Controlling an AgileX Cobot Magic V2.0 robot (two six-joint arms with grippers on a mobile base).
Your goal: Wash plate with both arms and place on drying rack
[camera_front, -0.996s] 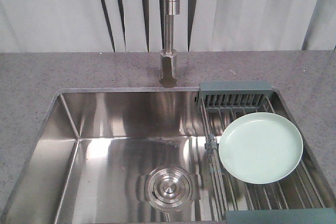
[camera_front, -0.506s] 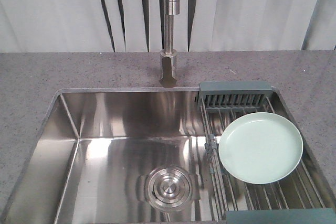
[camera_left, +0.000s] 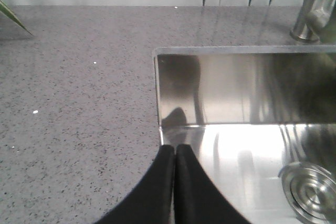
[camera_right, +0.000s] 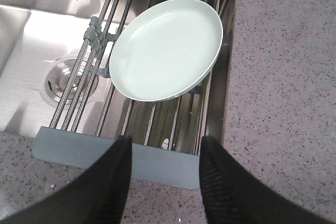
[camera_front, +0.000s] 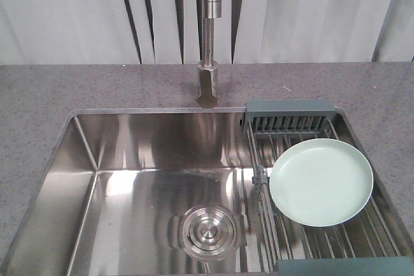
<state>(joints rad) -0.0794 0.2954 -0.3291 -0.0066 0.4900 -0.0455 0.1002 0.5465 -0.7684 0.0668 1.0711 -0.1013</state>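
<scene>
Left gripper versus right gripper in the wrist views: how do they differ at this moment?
The left gripper has its fingers pressed together, while the right gripper stands spread with a wide gap. The left gripper sits over the sink's left corner by the countertop; the right gripper sits over the drying rack's near end piece, facing the plate. Both are black and hold nothing.

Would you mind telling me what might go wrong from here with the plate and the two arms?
The plate lies on the drying rack with its edge at the inner rods, above the sink; a clumsy nudge might tip it in. The right tool, open, hovers over the rack's near end piece and could catch it on the way in. The left tool, shut, sits near the sink's left edge, so it must open before it can help.
</scene>
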